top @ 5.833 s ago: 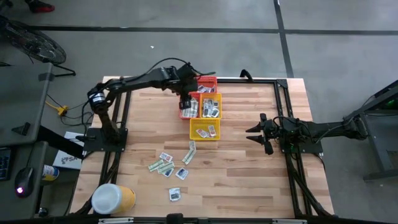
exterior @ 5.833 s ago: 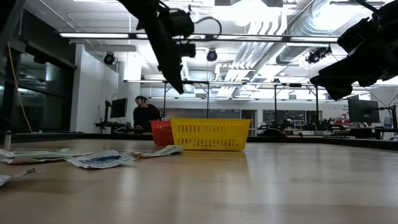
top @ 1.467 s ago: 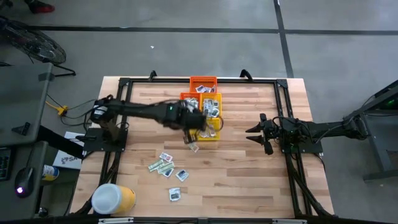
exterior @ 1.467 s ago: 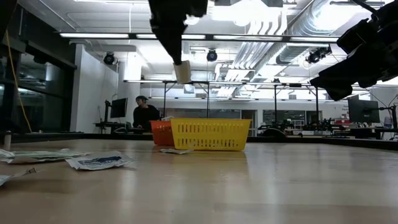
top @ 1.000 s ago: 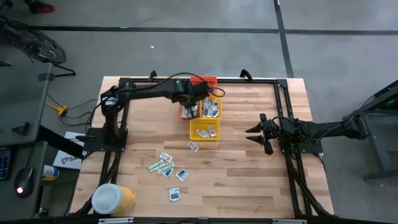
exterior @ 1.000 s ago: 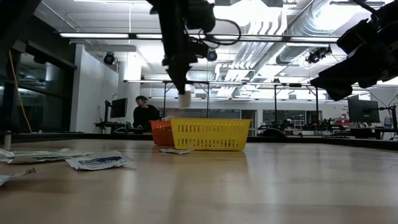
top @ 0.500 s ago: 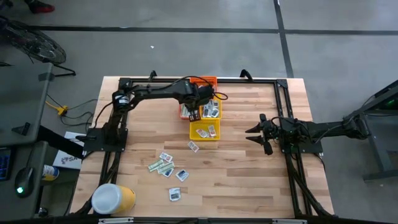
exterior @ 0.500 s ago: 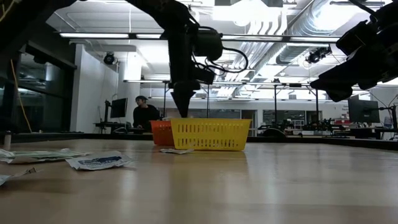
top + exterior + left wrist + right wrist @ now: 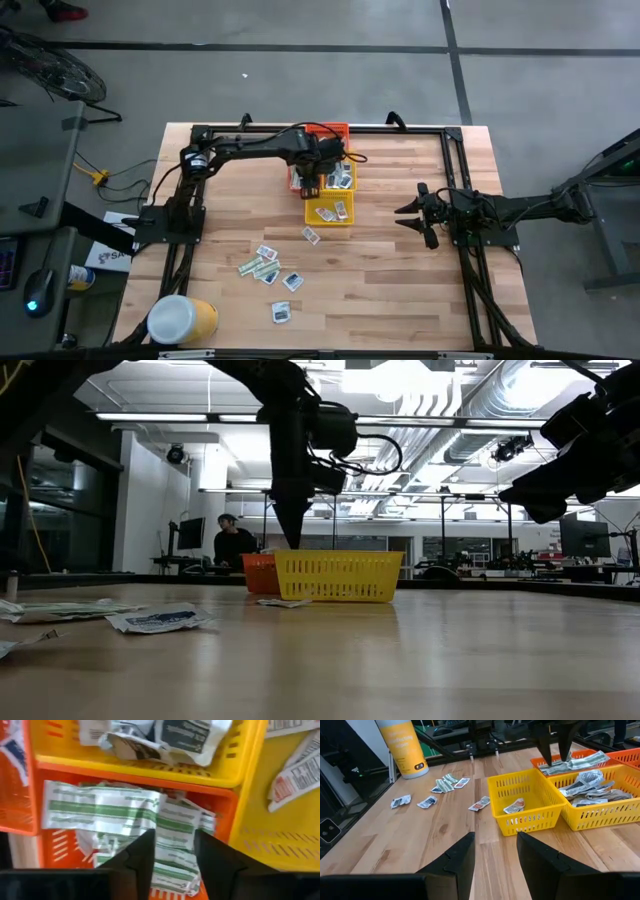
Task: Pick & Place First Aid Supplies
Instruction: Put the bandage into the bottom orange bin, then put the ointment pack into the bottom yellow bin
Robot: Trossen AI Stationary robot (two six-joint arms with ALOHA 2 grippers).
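My left gripper [image 9: 309, 184] is open and empty, pointing down just above the orange basket [image 9: 300, 176]. That basket holds pale green-and-white strips [image 9: 100, 807], which show between my fingers in the left wrist view [image 9: 175, 837]. The right wrist view shows one strip [image 9: 580, 761] lying over the basket's rim below the left gripper [image 9: 555, 756]. White square packets fill the yellow basket [image 9: 341, 172] beside it. Two more lie in the nearer yellow basket [image 9: 329, 210]. Loose packets [image 9: 265, 268] lie flat on the table. My right gripper [image 9: 412, 218] is open and empty, hovering at the table's right.
A second orange basket [image 9: 327, 131] stands at the far edge. A lone packet [image 9: 311, 236] lies just near of the yellow basket. The big yellow tub with a white lid [image 9: 180, 320] stands at the near left corner. Bare wood lies between the baskets and my right gripper.
My left gripper has gone down over the orange basket. The pale packet that hung from its fingertips a second ago no longer shows there. My right arm has kept still.
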